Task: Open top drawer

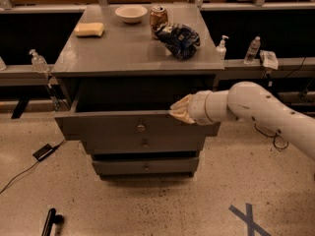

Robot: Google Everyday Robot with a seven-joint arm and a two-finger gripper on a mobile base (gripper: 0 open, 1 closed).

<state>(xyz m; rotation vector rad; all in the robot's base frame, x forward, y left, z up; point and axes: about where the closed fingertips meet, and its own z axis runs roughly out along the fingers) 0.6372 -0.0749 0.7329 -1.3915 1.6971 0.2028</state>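
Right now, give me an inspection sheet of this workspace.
Surface: grey cabinet top, carrying small items.
Job's things: top drawer pulled out, its front standing forward of the two drawers below; its knob is free.
Clutter: yellow sponge, white bowl, can and dark snack bag on the cabinet top.
Grippers: tool at the top edge of the drawer front, right of the knob.
Cables: thin cable on the floor at left, by a small black device.
Surroundings: bottles on the side ledges; blue tape cross on the floor.
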